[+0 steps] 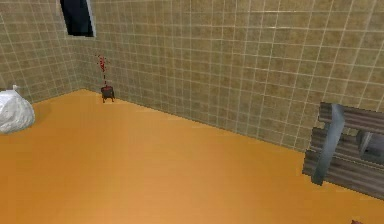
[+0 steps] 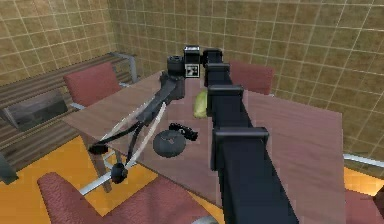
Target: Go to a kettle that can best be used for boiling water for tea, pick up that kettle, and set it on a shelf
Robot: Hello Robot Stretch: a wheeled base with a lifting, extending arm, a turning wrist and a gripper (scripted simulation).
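Observation:
In the arm side view my arm (image 2: 235,140) reaches out over a brown table (image 2: 300,130). The gripper (image 2: 108,160) hangs off its far end, its two thin fingers slanting down toward the table's near-left edge. A dark round thing (image 2: 168,144) lies on the tabletop right beside the fingers, with a smaller dark piece (image 2: 184,129) next to it. A yellow-green thing (image 2: 200,103) stands on the table against the arm. I cannot tell whether the gripper holds anything, and none of these blobs reads clearly as a kettle.
Red chairs (image 2: 95,80) (image 2: 252,76) (image 2: 95,200) ring the table, and a slatted wooden bench (image 2: 40,105) stands to its left. The forward view has open orange floor (image 1: 150,160), tiled walls, a small potted plant (image 1: 106,90), a white bag (image 1: 12,110) and a wooden slatted unit (image 1: 350,150) at right.

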